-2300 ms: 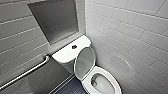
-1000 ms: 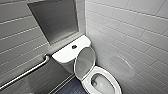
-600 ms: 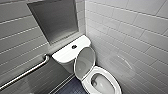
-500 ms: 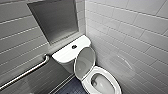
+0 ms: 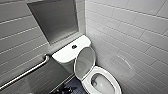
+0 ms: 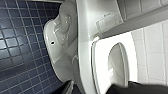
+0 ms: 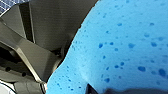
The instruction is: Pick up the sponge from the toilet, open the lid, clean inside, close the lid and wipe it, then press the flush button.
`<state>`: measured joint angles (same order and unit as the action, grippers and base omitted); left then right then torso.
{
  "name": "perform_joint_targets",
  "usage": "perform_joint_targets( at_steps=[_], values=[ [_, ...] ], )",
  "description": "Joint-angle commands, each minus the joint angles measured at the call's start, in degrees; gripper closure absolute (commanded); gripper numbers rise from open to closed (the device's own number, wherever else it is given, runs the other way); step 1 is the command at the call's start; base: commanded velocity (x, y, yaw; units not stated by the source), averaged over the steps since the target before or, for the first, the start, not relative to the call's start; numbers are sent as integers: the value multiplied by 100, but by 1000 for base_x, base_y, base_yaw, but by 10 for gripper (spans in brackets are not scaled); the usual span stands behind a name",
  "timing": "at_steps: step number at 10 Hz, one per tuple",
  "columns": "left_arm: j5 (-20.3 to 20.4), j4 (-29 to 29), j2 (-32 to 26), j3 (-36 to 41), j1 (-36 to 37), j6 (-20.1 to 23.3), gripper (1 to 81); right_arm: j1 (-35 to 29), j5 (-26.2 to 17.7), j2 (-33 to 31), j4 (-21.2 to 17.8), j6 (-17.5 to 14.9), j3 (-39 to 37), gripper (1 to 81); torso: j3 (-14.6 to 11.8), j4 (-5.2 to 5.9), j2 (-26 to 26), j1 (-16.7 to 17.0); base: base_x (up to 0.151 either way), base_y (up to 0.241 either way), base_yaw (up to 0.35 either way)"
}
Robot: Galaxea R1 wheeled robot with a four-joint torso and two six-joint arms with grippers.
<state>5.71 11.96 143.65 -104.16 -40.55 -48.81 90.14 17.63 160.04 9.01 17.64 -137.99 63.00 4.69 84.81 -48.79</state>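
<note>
Progress sits about midway, I judge — the lid [image 5: 85, 62] stands raised against the tank [image 5: 66, 53], the sponge [image 7: 120, 45] is pinched in the right gripper [image 7: 100, 89], off the toilet [image 5: 113, 78] — so scrubbing the bowl [image 5: 101, 85], closing, wiping and flushing seemingly remain.

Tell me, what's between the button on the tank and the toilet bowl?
The lid, standing open, sits between the button and the bowl. The head view shows it.

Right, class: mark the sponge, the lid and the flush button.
sponge [image 7: 120, 45]: right wrist view, its pitted blue face.
lid [image 5: 85, 61]: head view, middle of its raised inner side.
flush button [image 5: 74, 46]: head view, its centre.
</note>
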Motion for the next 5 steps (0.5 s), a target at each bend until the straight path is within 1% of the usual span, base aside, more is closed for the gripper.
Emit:
perform_joint_targets(
  at_steps=[1,5],
  values=[
    [45,-9,-179,150,867,-374,10,141,-357,-48,22,11,45,811,0,0,0,0,0,0,0],
    [36,-9,-363,97,1430,-770,10,141,-357,-57,22,11,45,811,0,0,-2,0,0,0,0]
  ],
)
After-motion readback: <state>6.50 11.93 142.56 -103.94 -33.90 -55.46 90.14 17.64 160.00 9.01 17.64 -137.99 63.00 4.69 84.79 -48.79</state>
